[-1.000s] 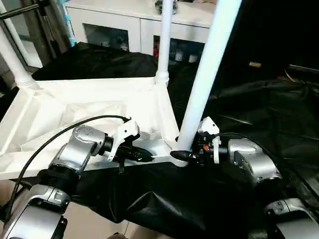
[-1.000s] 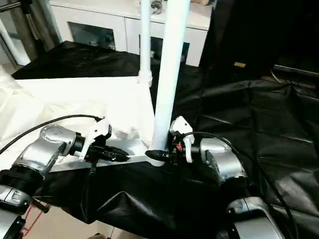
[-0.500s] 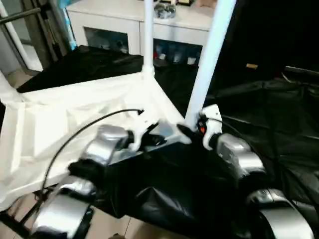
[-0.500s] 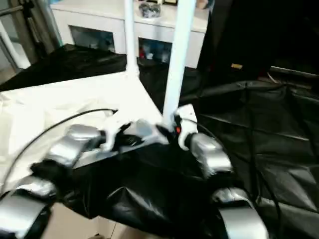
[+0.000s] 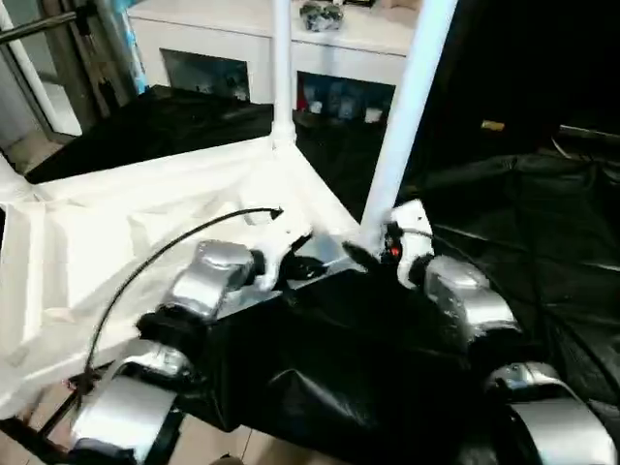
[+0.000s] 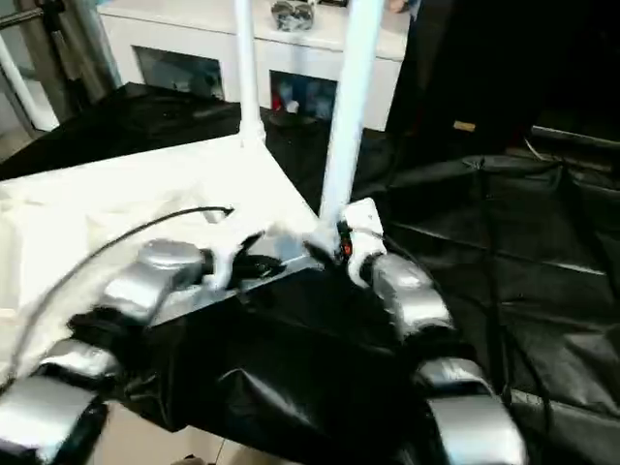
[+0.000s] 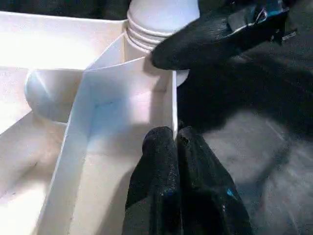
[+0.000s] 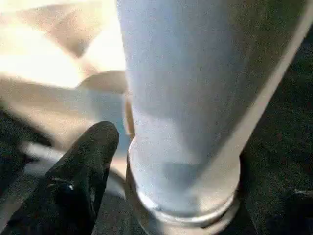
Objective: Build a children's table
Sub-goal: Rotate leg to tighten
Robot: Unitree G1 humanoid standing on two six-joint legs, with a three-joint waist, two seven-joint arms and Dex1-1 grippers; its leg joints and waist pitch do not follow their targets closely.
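Left wrist view: your left gripper [image 7: 174, 142], matte black fingers pressed together, touches the table top's [image 5: 116, 232] thin white rim. Beside it, your right gripper [image 8: 161, 166] stands spread around the smooth tapered leg [image 5: 402, 126] seated in the ridged corner socket. Farther back, another leg [image 5: 282, 68] stands upright; behind, a glass-doored cabinet [image 5: 252, 48].

An indoor test room set up like a home corner: a white cabinet [image 5: 271, 48] with glass doors stands against the wall, small jars and bottles behind the glass and a few objects on its top. Black sheeting [image 5: 523, 223] drapes the work surface in front of the cabinet, and a metal stand [image 5: 39, 24] rises beside it
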